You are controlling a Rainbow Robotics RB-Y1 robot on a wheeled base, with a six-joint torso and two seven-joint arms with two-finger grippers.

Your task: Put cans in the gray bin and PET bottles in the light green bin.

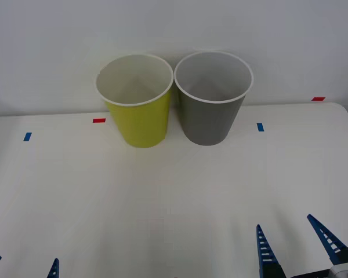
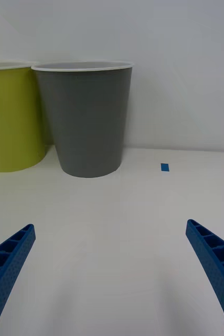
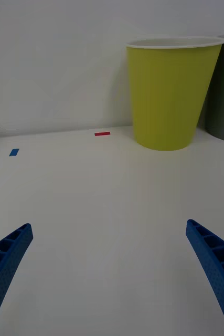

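Standing upright, light green bin (image 1: 140, 119) (beside gray bin (image 1: 210, 113))

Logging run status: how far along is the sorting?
Done: can't confirm; the gray bin and green bin stand side by side at the table's far edge, with nothing seen on the interior walls in view. In hand: nothing; left pincer and right pincer are open and raised near the front edge. Left: no can or bottle on the table to sort.
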